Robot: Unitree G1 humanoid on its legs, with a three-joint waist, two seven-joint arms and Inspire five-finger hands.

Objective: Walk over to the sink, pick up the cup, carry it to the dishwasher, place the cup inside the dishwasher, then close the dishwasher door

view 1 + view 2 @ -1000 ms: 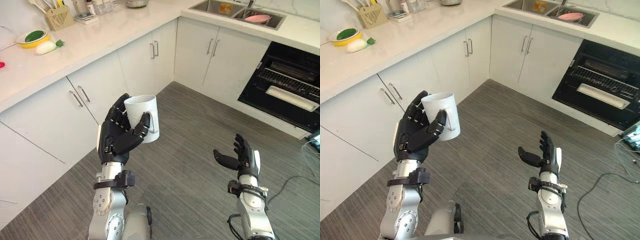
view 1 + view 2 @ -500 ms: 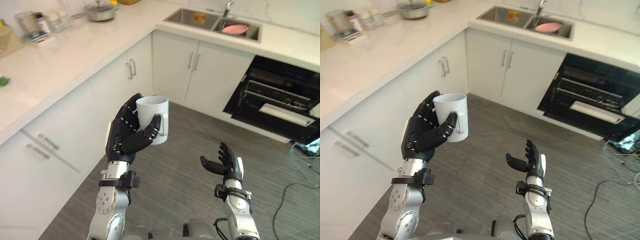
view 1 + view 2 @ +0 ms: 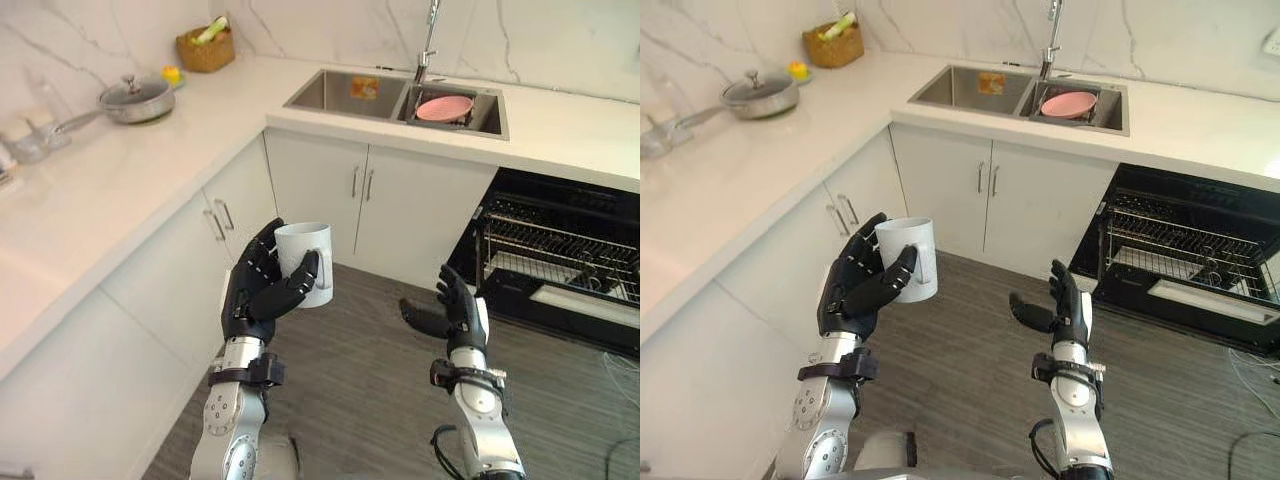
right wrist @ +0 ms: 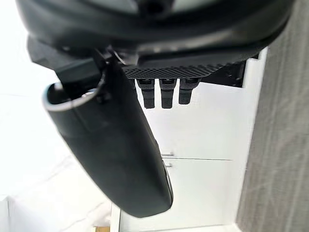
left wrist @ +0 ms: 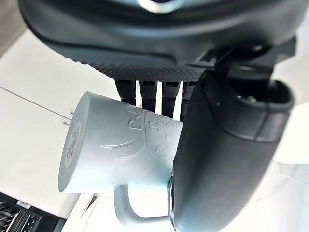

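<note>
Cup picked up; loading and door not yet done.
I have the left robot hand (image 3: 255,296) clenched round the cup (image 3: 300,243), held upright above the floor, and the right robot hand (image 3: 460,315) beside it is released and empty. I judge the pickup finished. Ahead to the right the dishwasher (image 3: 556,247) stands open, well apart from the cup, with the sink (image 3: 350,92) beyond. Left to do: approach, set the cup inside, shut the door.
</note>
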